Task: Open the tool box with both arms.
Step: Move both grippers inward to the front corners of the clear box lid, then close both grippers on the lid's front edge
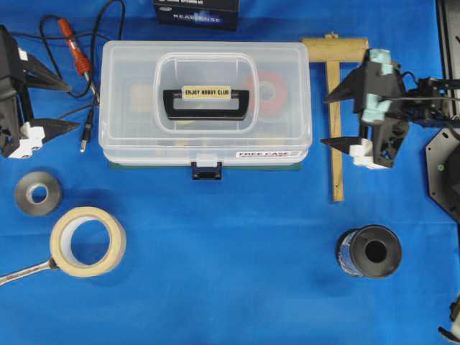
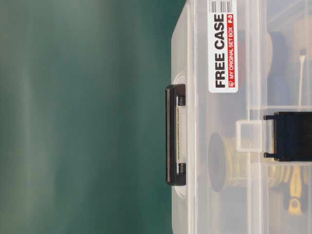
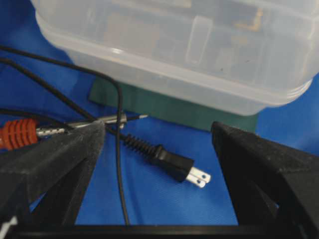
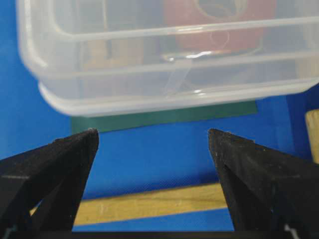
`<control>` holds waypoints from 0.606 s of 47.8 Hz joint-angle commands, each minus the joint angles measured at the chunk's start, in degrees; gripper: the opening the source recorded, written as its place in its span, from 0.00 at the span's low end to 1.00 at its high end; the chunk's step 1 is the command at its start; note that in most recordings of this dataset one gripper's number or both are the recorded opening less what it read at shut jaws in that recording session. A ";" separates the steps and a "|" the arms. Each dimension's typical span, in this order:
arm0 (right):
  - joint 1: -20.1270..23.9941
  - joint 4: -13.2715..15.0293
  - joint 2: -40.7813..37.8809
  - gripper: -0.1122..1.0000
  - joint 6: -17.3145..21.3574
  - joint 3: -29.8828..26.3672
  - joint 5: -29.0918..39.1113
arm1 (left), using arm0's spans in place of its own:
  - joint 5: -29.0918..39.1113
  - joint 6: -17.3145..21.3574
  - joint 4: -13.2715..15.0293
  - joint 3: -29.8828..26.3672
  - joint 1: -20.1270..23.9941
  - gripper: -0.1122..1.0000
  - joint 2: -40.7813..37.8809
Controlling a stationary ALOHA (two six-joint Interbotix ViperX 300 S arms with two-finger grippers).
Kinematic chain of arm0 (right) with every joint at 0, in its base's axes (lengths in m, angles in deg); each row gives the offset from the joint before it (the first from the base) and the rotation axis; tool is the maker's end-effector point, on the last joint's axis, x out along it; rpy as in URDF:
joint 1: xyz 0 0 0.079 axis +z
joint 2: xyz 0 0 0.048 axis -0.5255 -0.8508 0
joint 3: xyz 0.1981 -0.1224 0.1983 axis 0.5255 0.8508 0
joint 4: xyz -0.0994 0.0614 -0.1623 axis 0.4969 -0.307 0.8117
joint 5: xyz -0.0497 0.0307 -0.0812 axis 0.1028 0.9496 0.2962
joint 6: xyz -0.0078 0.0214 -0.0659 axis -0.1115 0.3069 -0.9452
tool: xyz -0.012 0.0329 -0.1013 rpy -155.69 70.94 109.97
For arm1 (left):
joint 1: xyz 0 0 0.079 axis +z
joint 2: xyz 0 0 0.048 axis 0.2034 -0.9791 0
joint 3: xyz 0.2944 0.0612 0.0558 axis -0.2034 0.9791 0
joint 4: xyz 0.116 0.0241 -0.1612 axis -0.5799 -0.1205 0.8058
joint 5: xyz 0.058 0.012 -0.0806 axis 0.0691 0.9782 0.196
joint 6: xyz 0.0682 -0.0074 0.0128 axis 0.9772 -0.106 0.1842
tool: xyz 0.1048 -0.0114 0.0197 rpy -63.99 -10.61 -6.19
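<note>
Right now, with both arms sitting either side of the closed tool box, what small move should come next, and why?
Probably bring both tools inward toward the ends of the tool box. The left tool and right tool are open, facing the box, neither touching it. The front latch looks unfastened. The left should stay clear of the black cord and plug lying ahead of it.

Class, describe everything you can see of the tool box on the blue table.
The tool box is a clear plastic rectangular case, lid shut, its dark front latch unfastened. A black handle labelled ENJOY HOBBY CLUB lies flat in the lid recess; a FREE CASE sticker marks the front. It rests on a green mat. Nothing grips it.
</note>
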 commanded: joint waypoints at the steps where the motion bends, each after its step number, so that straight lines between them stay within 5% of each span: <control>1: -0.09 0.62 -1.32 0.88 -0.09 -2.11 -0.18 | -1.32 0.09 -0.18 -1.49 0.18 0.93 -1.58; 29: -0.09 0.79 -3.16 0.88 0.00 -4.04 -2.29 | -8.44 -0.09 -0.09 -5.27 -3.16 0.93 -10.20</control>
